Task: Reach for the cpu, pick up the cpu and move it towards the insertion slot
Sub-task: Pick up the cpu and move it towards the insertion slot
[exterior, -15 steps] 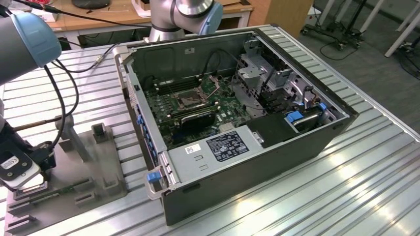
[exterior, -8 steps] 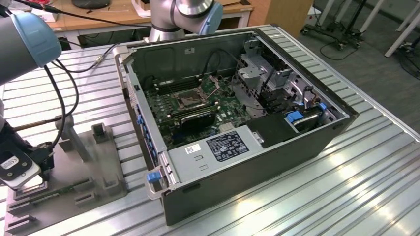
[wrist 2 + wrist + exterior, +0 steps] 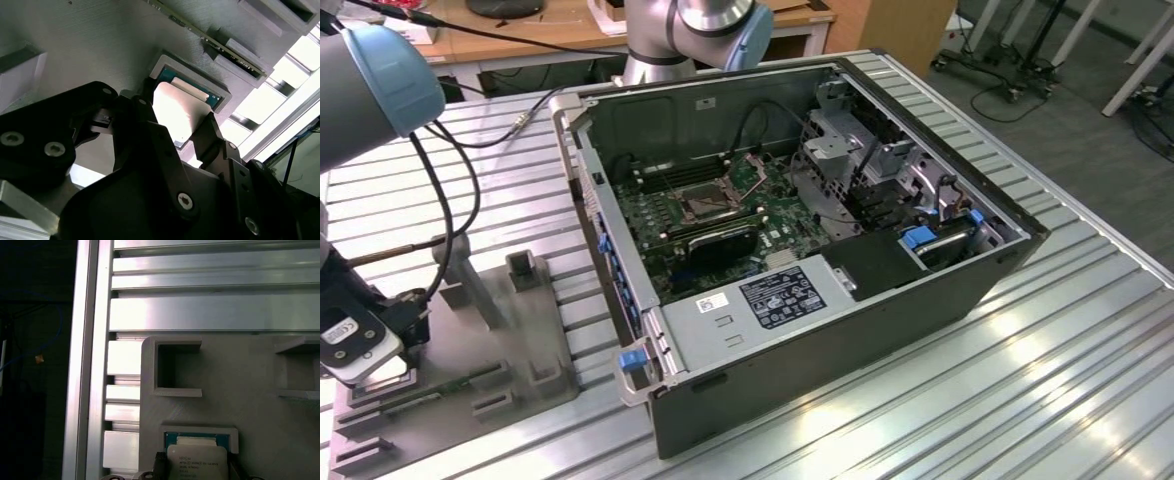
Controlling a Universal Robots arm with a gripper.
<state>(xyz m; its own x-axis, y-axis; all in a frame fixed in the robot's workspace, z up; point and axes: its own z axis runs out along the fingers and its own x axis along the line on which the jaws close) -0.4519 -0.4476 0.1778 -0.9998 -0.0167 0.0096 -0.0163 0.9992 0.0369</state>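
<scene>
The ribbed aluminium counter (image 3: 1067,380) carries everything; at its centre in the exterior view lies an open computer case (image 3: 881,330), its side panel off and its inside facing up; the arm (image 3: 374,80) bends in from about ten o'clock of the case and drops to about eight o'clock, with a black cable hanging beside it; there, just beside the case, a grey fixture plate (image 3: 494,330) lies flat on the counter, with raised blocks and pockets on its face.

Inside the case the green motherboard (image 3: 781,215) covers the floor; the insertion slot (image 3: 707,203) sits on it toward eleven o'clock of the case's middle, a dark square in a silvery bracket, with long black memory slots just beside it; it is well apart from the fixture plate.

The gripper (image 3: 178,114) is down over the fixture plate at about eight o'clock of the case; in the second wrist view its black linkage fills the foreground.

The cpu (image 3: 175,107) lies flat in a shallow square-framed pocket of the fixture plate, pale metal face up, with a strip of its teal board showing along one side; in both wrist views the fingers (image 3: 209,131) stand against two opposite edges of the chip, pinching it between them, one at each side, while it sits within the pocket's frame.
</scene>
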